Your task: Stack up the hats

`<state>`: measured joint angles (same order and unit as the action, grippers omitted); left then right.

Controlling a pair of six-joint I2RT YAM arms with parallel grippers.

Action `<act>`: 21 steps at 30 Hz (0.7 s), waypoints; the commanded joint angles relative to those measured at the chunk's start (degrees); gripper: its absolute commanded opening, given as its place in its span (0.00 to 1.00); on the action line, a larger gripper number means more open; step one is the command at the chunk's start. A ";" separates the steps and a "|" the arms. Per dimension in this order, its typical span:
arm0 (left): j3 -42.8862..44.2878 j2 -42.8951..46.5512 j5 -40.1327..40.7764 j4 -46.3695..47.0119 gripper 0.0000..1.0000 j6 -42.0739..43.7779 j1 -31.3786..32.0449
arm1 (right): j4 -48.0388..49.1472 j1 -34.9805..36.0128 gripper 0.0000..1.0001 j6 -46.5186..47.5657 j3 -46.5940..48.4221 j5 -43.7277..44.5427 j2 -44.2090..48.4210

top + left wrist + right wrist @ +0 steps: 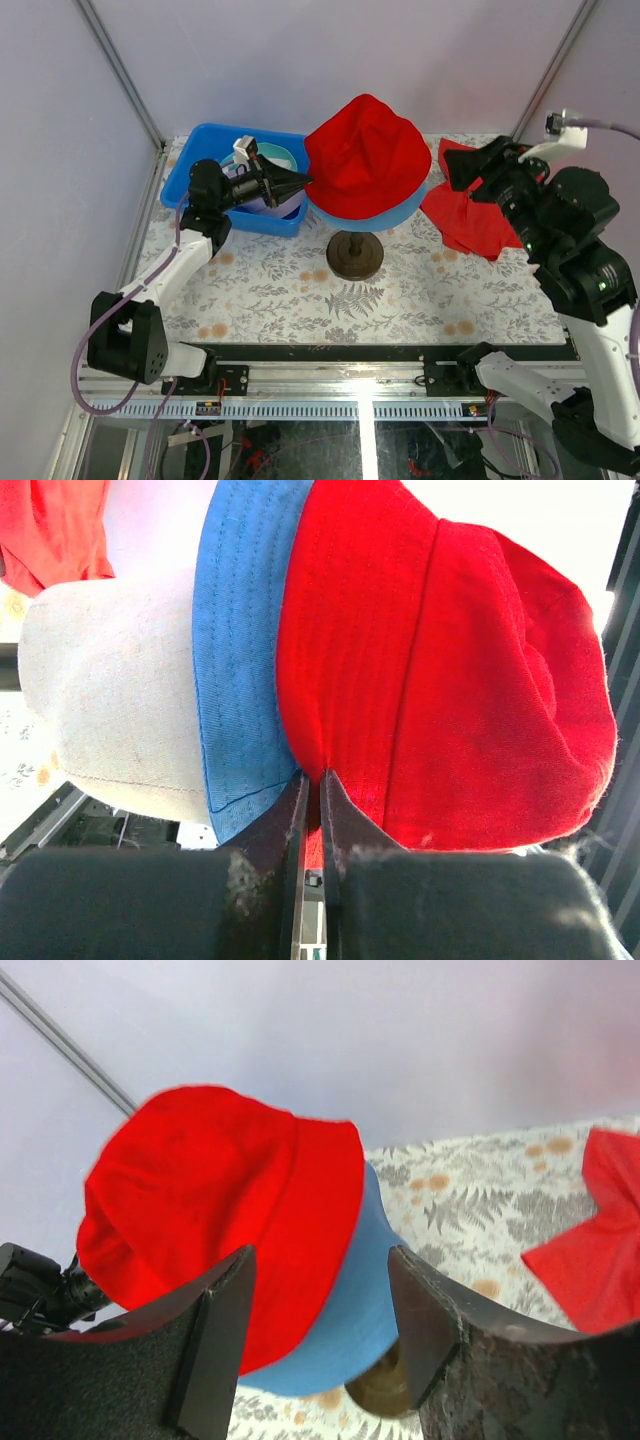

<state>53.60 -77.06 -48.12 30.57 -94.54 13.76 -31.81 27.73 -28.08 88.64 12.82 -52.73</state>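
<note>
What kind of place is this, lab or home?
Probably a lab robot cell: plain white walls with metal frame posts, left arm and right arm bolted to an aluminium rail, and a mannequin head wearing a blue hat under a red hat.

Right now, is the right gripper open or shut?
Open: the right gripper has its fingers wide apart, the red hat visible between them.

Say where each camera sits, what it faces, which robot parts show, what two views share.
Top external: above, behind, looking down at table; left arm, right arm show.
Left wrist: on left arm, faces red hat; left gripper pinches brim.
Right wrist: on right arm, faces red hat; right gripper open.
Wrist views share red hat over blue hat.
</note>
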 commanded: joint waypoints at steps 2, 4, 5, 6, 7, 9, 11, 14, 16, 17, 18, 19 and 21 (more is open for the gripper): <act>5.41 -2.71 -3.23 -3.53 0.00 3.76 -0.51 | 1.60 -3.06 0.63 6.66 8.30 -9.00 -10.24; 7.49 -4.06 -4.09 -5.09 0.00 4.73 -0.94 | 2.84 -9.43 0.63 1.78 8.14 -19.09 -11.44; 8.34 -4.66 -4.55 -5.46 0.00 4.99 -1.24 | 4.41 -13.56 0.62 -2.08 6.95 -25.78 -11.46; 8.97 -5.04 -4.76 -5.67 0.00 5.14 -1.54 | 7.28 -18.20 0.61 -6.25 4.64 -31.95 -11.29; 9.53 -5.33 -4.92 -5.65 0.00 5.15 -1.76 | 11.20 -22.35 0.60 -11.70 2.38 -37.71 -11.07; 10.25 -5.88 -5.26 -6.14 0.00 5.53 -2.12 | 16.73 -28.19 0.57 -18.65 -1.92 -45.53 -10.48; 10.36 -6.03 -5.40 -6.23 0.00 5.68 -2.36 | 19.56 -32.43 0.56 -23.29 -5.77 -49.68 -9.45; 10.05 -5.92 -5.38 -6.37 0.00 5.85 -2.40 | 23.36 -33.52 0.57 -28.21 -9.32 -53.51 -8.77; 9.59 -5.85 -5.45 -6.35 0.00 5.86 -2.42 | 32.31 -33.52 0.57 -35.74 -14.03 -57.56 -8.34; 9.42 -5.79 -5.49 -6.39 0.00 5.78 -2.44 | 34.53 -33.52 0.57 -38.23 -15.28 -58.48 -8.18; 9.40 -5.73 -5.43 -6.46 0.00 5.77 -2.42 | 36.11 -33.53 0.57 -39.97 -16.16 -59.77 -8.24; 9.41 -5.68 -5.41 -6.49 0.00 5.84 -2.43 | 36.65 -33.53 0.57 -40.87 -16.61 -60.40 -8.30; 9.31 -5.66 -5.41 -6.66 0.00 5.93 -2.45 | 37.51 -33.41 0.57 -42.12 -17.38 -60.94 -8.26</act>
<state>62.06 -82.87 -52.51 23.90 -90.08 11.77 -5.28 -5.69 -60.82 72.14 -40.16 -62.35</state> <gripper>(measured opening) 0.018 0.571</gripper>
